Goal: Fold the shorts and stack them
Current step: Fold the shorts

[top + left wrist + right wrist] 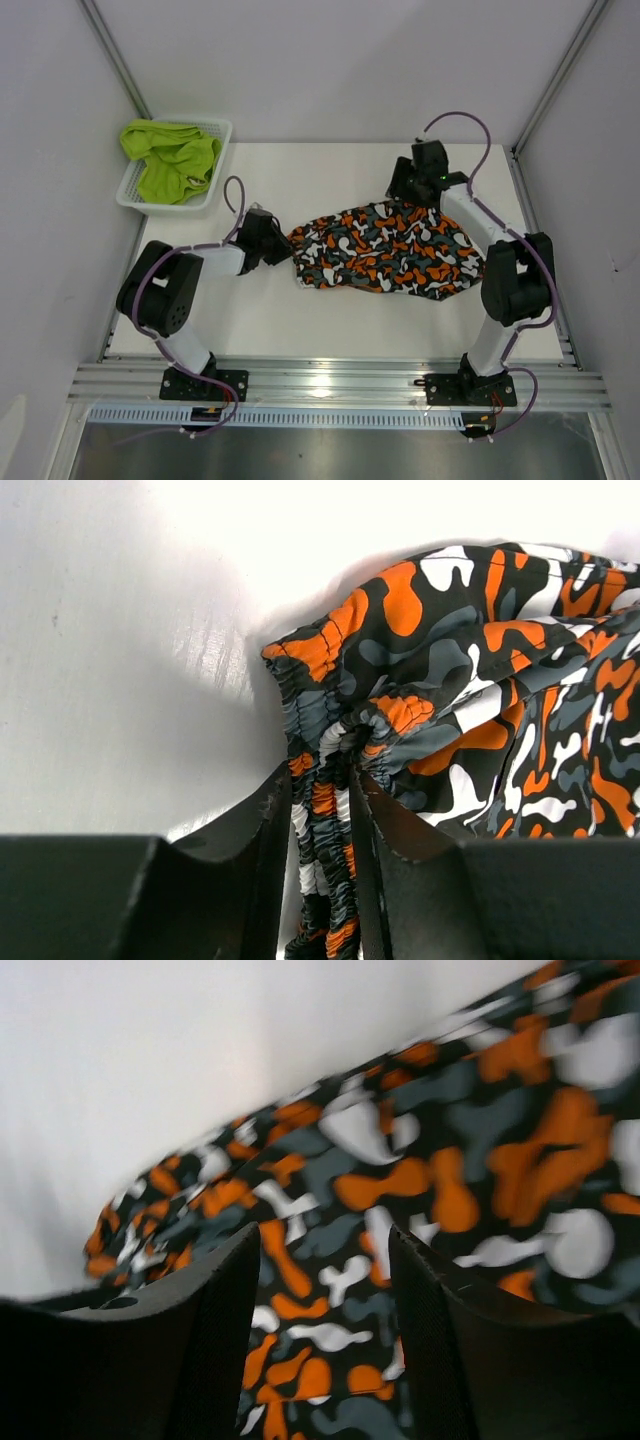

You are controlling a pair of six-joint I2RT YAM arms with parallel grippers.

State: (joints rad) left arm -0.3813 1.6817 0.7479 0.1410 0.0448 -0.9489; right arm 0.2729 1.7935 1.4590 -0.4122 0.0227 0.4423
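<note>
The camouflage shorts [385, 250] lie spread on the white table, right of centre. My left gripper [285, 248] is at their left end. In the left wrist view its fingers [325, 780] are pinched on the gathered elastic waistband [330, 810] of these shorts [450, 660]. My right gripper [418, 195] hovers over the far right edge of the cloth. The right wrist view shows it [325, 1235] open, with the patterned fabric [400, 1160] below and nothing between the fingers. The lime green shorts [170, 160] lie crumpled in the basket at the back left.
A white mesh basket [215, 125] stands at the table's far left corner. White walls with metal frame posts close in the table on three sides. A metal rail [320, 380] carrying both arm bases runs along the near edge.
</note>
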